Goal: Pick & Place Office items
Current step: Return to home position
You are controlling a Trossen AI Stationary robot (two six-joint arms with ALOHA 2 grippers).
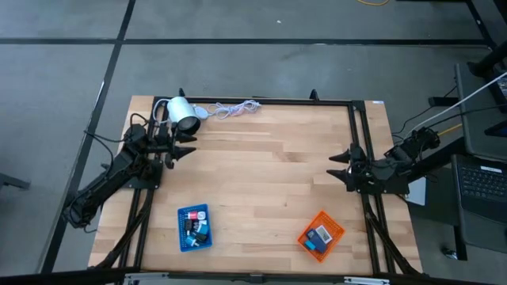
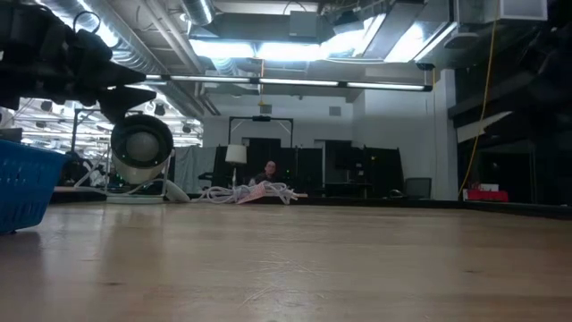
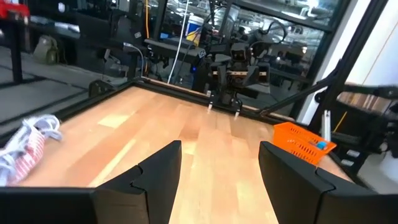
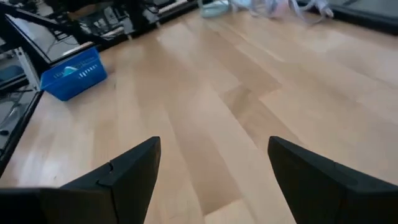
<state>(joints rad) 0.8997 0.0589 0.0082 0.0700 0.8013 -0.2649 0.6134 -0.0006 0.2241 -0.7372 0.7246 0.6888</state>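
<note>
While parked well apart, the left gripper (image 1: 191, 146) and right gripper (image 1: 332, 166) are part open, gripping nothing.

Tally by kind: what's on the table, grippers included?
Mesh trays: 2 (blue tray, orange tray)
Lamp-like device: 1
Cord: 1
Grippers: 2 (left gripper, right gripper), both open
Small items in trays: too small to count
Total: 6
</note>
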